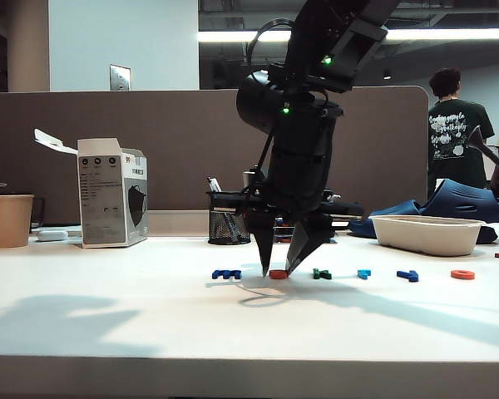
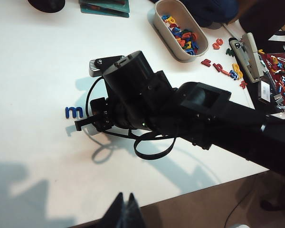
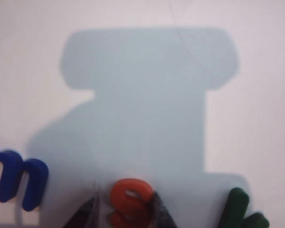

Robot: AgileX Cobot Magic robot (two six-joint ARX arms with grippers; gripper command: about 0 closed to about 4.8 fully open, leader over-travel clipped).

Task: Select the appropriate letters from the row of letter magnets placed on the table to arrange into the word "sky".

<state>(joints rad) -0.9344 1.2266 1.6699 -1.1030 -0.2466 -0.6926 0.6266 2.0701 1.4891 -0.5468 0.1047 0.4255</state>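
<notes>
The row of letter magnets lies across the table (image 1: 150, 332): dark-blue m (image 1: 226, 273), orange-red s (image 1: 278, 273), dark-green k (image 1: 322, 273), a light-blue letter (image 1: 363, 273), dark-blue y (image 1: 408, 275) and an orange-red ring (image 1: 462, 274). My right gripper (image 1: 278, 270) points down at the s (image 3: 129, 203), one fingertip on each side; one touches it and a thin gap shows at the other. The m (image 3: 19, 183) and k (image 3: 240, 213) flank it. My left gripper (image 2: 125, 195) hovers at the table's near edge, shut and empty, looking at the m (image 2: 74, 112).
A white tray (image 1: 427, 234) of spare letters stands at the back right, with a stapler (image 2: 247, 54) and loose letters beside it. A black mesh pen holder (image 1: 229, 223) is behind the row. A white carton (image 1: 112, 193) and paper cup (image 1: 10, 219) stand at the back left.
</notes>
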